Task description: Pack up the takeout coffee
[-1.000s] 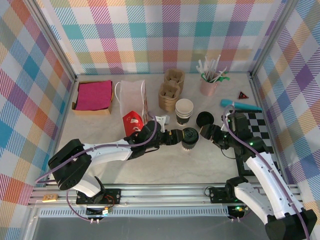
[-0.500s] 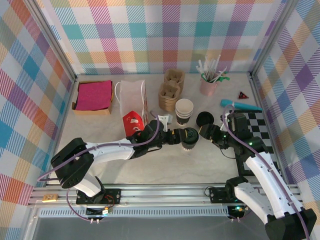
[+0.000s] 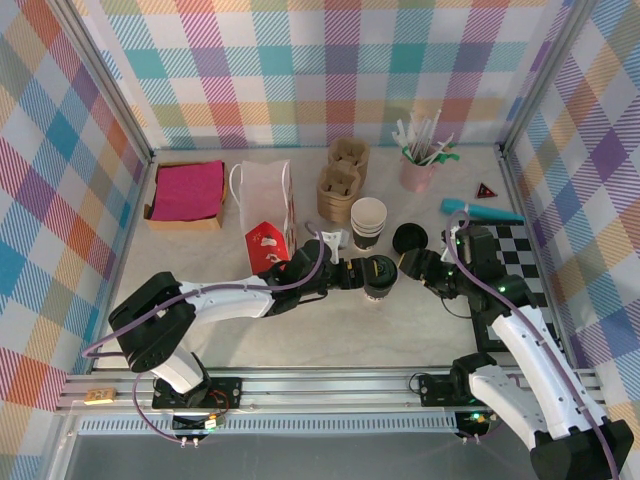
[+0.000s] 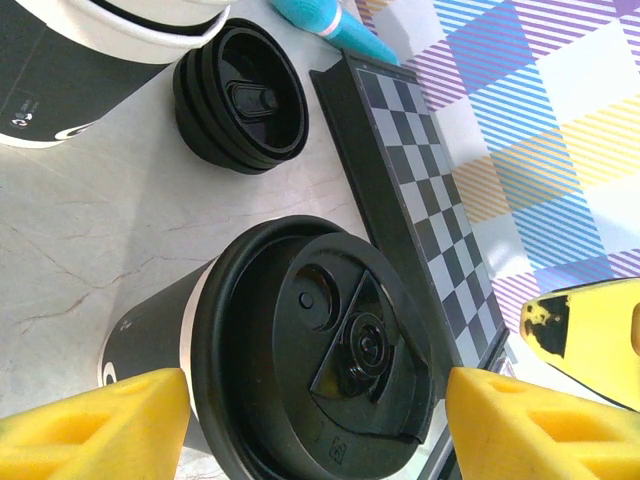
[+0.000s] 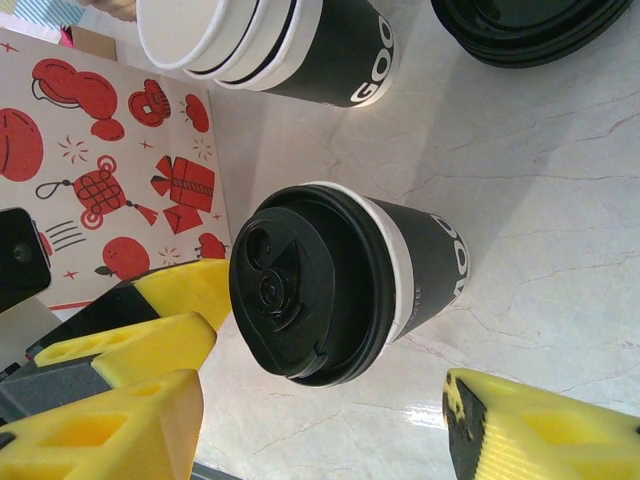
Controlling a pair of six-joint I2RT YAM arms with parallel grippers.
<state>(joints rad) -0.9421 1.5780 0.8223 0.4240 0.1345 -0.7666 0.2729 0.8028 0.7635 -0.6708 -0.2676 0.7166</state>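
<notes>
The left gripper (image 3: 352, 272) is sitting at the takeout coffee (image 3: 380, 270), which is standing upright on the table (image 3: 330, 335) with its round black lid (image 4: 335, 350) seated on top. The gripper's yellow fingers (image 4: 100, 425) are standing apart, one on each side of the cup, and the near part of the cup is lying between their tips. They are sitting close against it, but I cannot tell whether they are pressing on it or only flanking it.

The right gripper (image 3: 410, 263) is hovering just on the other side of the coffee, facing the left gripper. Its yellow fingers (image 5: 530, 430) are spread apart and gripping nothing. The coffee is standing just ahead of their tips, its lid tilting toward the camera in the right wrist view.

Beyond the coffee from the left gripper, and off to its left, a stack of loose black lids (image 4: 240, 100) is lying on the table, with a stack of empty cups (image 4: 90, 50) showing further left. A checkered board (image 4: 420, 190) is running ahead on the left gripper's right. To the left of the right gripper, a red-printed paper (image 5: 90, 160) bag is standing upright just beside the coffee.
</notes>
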